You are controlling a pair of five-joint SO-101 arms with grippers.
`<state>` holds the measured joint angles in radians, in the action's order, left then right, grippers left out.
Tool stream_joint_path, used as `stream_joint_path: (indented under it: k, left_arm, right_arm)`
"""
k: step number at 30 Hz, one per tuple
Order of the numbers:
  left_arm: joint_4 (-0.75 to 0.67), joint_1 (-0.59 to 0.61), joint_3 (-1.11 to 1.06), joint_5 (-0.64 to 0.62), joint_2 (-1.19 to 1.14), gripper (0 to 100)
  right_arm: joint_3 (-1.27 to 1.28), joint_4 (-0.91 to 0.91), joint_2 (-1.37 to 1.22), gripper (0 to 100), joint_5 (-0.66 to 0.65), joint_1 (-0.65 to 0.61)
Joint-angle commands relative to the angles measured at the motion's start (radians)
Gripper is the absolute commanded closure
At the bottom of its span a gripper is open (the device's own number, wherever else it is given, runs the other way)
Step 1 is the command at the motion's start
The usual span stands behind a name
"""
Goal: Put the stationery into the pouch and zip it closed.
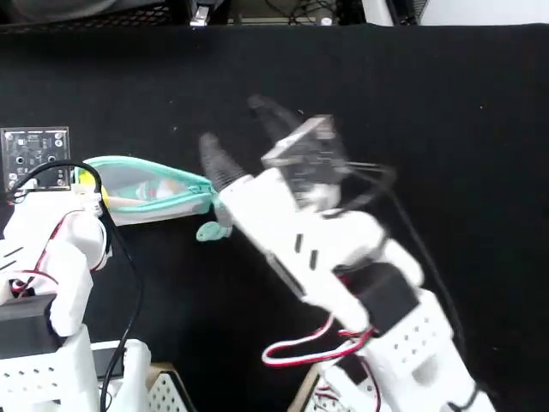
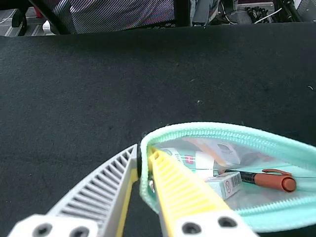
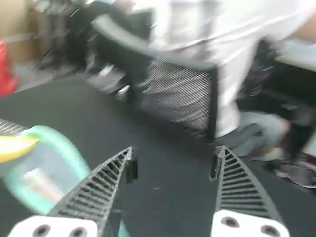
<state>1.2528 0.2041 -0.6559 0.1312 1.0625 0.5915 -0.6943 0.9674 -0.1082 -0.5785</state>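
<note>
**A robotics lab or office workroom**

A black cloth covers the counter [image 1: 446,103], where two wired robot arms [image 1: 343,257] are mounted. Beyond its far edge stand a mesh-backed office chair [image 3: 180,96] and a tangle of cables [image 2: 249,12]. A small square board [image 1: 36,159] is mounted on the left arm's wrist.

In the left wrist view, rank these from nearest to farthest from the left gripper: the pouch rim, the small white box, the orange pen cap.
1. Pouch rim: its end is pinched in the left gripper itself.
2. Small white box: inside the pouch, next to the pen's dark end.
3. Orange pen cap: inside the pouch, towards its far end.
</note>
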Motion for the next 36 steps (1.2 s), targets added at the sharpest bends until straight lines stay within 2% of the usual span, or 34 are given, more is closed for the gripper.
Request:
stream_joint_path:
  k: [1,5,11,14,31,34,36]
  left_arm:
    - [0.014,-0.018,-0.122,0.011,-0.029,97]
    - [0.014,-0.018,-0.122,0.011,-0.029,97]
    - [0.011,-0.018,-0.124,0.011,-0.029,97]
    - [0.011,-0.018,-0.124,0.011,-0.029,97]
    - [0.009,-0.018,-0.125,0.011,-0.029,97]
    - [0.009,-0.018,-0.125,0.011,-0.029,97]
    - [0.011,-0.018,-0.125,0.011,-0.029,97]
  right_arm:
    - [0.081,-0.032,0.025,75.7,0.006,0.101]
    - [0.275,-0.043,0.033,75.8,-0.005,0.081]
    - [0.375,-0.048,0.033,75.5,-0.087,-0.112]
    - [0.394,-0.044,0.025,75.4,-0.101,-0.160]
    - [0.424,-0.052,0.033,75.5,-0.091,-0.155]
    - [0.424,-0.052,0.033,75.5,-0.026,-0.147]
    - [0.424,-0.044,0.033,75.5,0.020,-0.094]
